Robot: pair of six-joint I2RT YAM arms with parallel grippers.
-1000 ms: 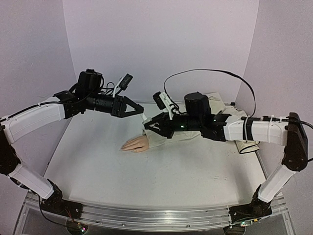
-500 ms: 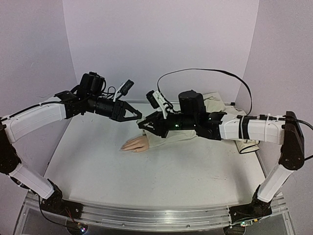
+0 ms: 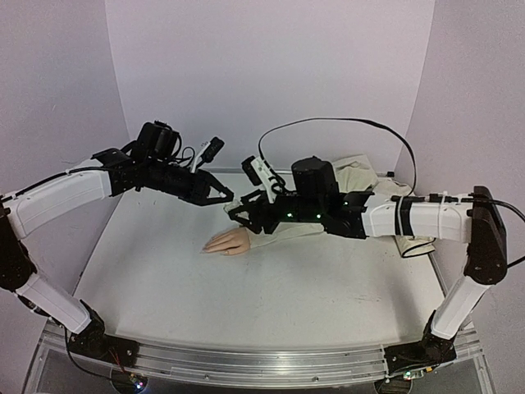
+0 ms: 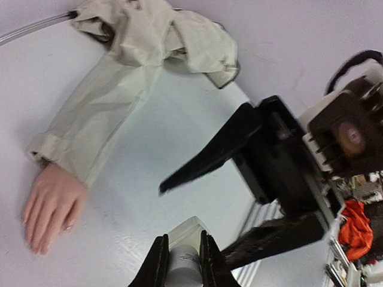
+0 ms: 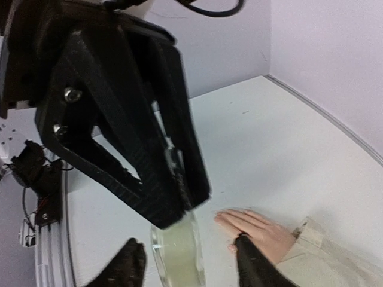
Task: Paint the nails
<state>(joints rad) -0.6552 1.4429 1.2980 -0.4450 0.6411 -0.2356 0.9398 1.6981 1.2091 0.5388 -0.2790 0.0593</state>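
The painting has not started, as far as I can tell. The fake hand [image 4: 51, 206] lies flat on the surface [image 4: 149, 155], sticking out of a cloth sleeve [image 4: 102, 101]. It is down below both sets of fingers and well apart from them. The nails [image 4: 39, 238] are too small to see well, but I see no paint on them. No brush is showing.

The left fingers [image 4: 182, 262] are pressed tight on a small bottle [image 4: 184, 234] and hold it up in the air. The right fingers [image 5: 191, 261] are apart, one on each side of the same bottle, with a gap on each side. So I think opening the bottle, dipping and painting all come later.

The top view shows both arms meeting above the fake hand, but the bottle is hard to pick out there. The left wrist view shows the tight hold. The right wrist view shows the clear bottle with space beside it.
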